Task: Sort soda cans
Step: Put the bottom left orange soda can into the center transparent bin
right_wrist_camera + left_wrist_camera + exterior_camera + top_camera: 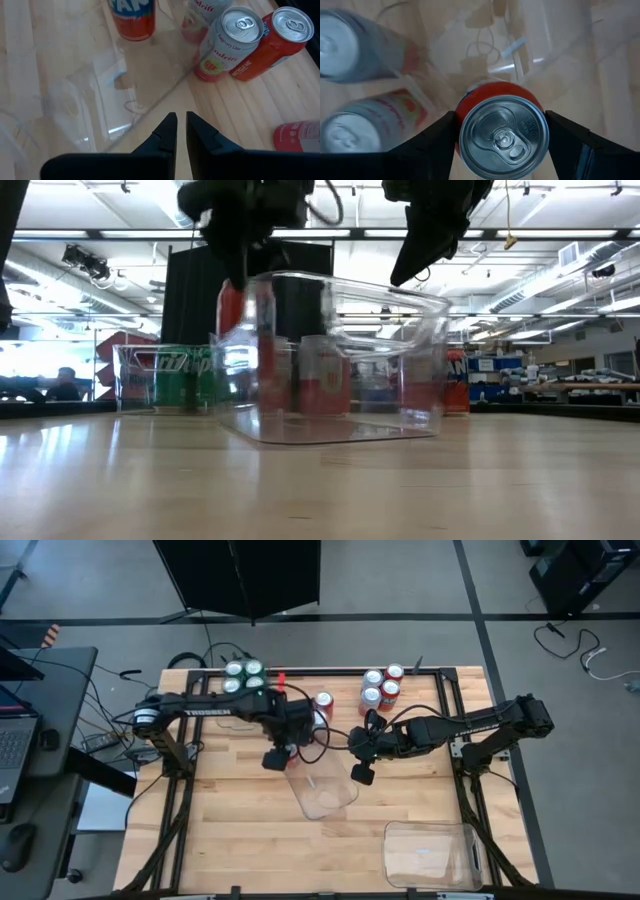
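- Being held between the jaws of the left gripper (502,137) is a red soda can (503,131), gripped across its sides just under the silver top and hanging over the far edge of a clear tray (322,790) at the middle of the counter (240,840)
- Being kept nearly closed are the jaws of the right gripper (180,131), with only a thin gap between them and nothing in it; this gripper is hovering just beside the same tray's right edge
- Being left standing at the back of the counter are the green cans (243,676) on the left, a red can and a silver-grey can near the middle, and a mixed cluster (380,687) of red and silver-grey cans on the right
- Being left bare near the front right corner is a second clear tray (432,852)
- Being judged from its look, the can is rigid but thin-walled and smooth, so it is likely being dented by a hard squeeze and slipping under a weak one; a firm hold across the cylinder, high on the body, is being favoured
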